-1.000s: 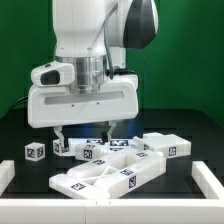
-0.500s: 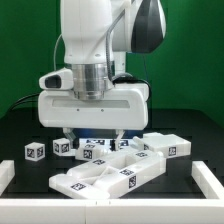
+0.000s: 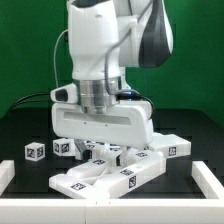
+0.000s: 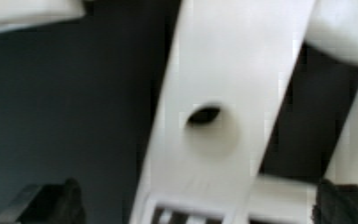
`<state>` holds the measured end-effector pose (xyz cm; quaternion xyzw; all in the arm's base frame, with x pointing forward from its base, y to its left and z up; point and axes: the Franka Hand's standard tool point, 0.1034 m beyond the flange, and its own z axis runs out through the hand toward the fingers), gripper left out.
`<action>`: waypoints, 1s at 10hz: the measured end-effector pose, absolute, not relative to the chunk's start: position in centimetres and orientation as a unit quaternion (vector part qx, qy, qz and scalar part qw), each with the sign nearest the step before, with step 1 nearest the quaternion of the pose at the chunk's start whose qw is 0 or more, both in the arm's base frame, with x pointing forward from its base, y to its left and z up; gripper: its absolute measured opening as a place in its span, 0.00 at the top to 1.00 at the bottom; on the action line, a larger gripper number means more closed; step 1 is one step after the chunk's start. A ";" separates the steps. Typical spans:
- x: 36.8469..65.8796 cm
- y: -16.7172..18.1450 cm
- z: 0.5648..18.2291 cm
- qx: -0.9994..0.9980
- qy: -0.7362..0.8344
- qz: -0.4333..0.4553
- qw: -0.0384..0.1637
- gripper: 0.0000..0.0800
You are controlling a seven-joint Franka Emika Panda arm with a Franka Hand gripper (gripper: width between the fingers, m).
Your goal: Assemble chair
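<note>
The chair lies in loose white tagged pieces on the black table. A long flat frame piece (image 3: 105,176) is nearest the front, and a block (image 3: 170,146) sits at the exterior view's right. Two small cubes (image 3: 34,151) stand at the left, with more pieces (image 3: 100,153) crowded in the middle. My gripper (image 3: 107,147) hangs low over that middle cluster, its fingertips showing below its own white body. In the wrist view a white bar with a dark hole (image 4: 202,115) runs between the fingers. The gripper (image 4: 197,202) is open, one dark finger (image 4: 55,200) on each side of the bar, and holds nothing.
White raised rails (image 3: 210,180) border the black table at the front corners of the exterior view. A green backdrop stands behind the arm.
The arm has moved to the exterior view's right and come down closer over the middle pieces. The jaws stay equally wide. No piece has shifted.
</note>
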<state>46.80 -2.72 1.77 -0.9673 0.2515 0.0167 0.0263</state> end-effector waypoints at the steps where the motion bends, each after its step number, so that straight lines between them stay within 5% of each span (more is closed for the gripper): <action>1: 46.6 -2.8 1.5 -0.968 0.250 0.016 0.025 0.19; 3: 46.4 -2.7 1.3 -0.968 0.247 0.016 0.024 0.20; 4: 46.4 -2.7 1.3 -0.969 0.247 0.016 0.024 0.42; 5: 46.4 -2.7 1.3 -0.969 0.247 0.016 0.024 0.42; 6: 46.4 -2.7 1.3 -0.969 0.246 0.016 0.024 0.59; 7: 46.4 -2.8 1.3 -0.967 0.253 0.016 0.024 0.65; 10: 47.1 -2.4 1.4 -0.934 0.357 0.000 0.028 0.65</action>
